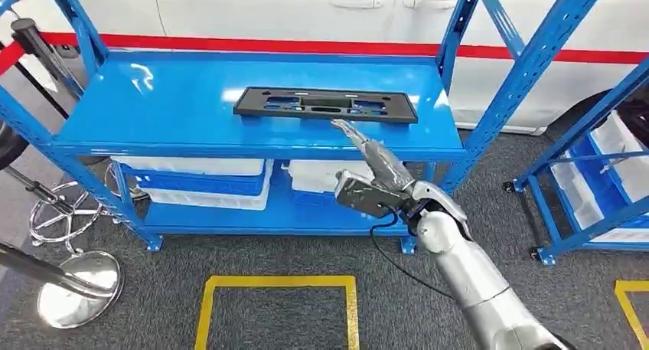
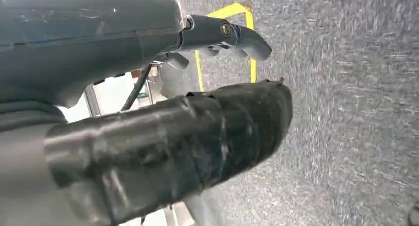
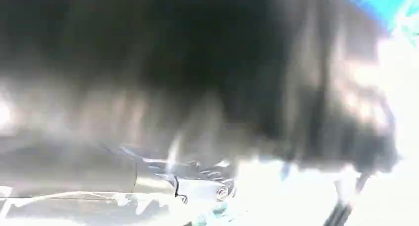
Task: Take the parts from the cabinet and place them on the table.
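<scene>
Black part [image 1: 325,105] lies flat on blue cabinet [image 1: 153,105] top shelf, center-right. Right hand [image 1: 373,178] reaches up, fingers [image 1: 353,132] apart, tips at part's near edge. Left hand [image 2: 163,112] holds nothing, fingers apart.

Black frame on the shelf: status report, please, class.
Right hand open, reaching, short of the frame. Left hand holds nothing. Frame flat on top shelf. Nothing in the way.

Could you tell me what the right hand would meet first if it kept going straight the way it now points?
Most likely the black plastic frame on the blue shelf; the right hand points up toward its near edge, though depth is uncertain.
</scene>
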